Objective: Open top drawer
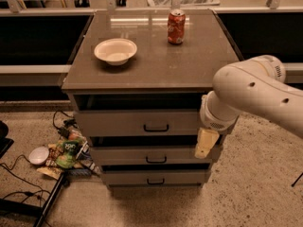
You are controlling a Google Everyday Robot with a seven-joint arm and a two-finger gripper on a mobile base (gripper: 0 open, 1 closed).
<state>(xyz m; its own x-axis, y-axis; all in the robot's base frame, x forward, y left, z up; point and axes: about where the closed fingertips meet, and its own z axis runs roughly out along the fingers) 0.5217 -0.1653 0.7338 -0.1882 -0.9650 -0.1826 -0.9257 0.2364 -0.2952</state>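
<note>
The top drawer (123,123) is the uppermost and tallest-fronted of three grey drawers in a grey cabinet. Its small dark bail handle (156,127) sits at centre, and a dark gap shows above its front. My gripper (206,144) hangs from the white arm at the right end of the drawer fronts, right of the handle and level with the gap between the top and middle drawers. It touches no handle.
On the cabinet top (156,65) stand a white bowl (115,50) and a red soda can (176,27). Two lower drawers (142,156) sit below. Snack bags (66,151), a small bowl (38,155) and cables lie on the floor at left.
</note>
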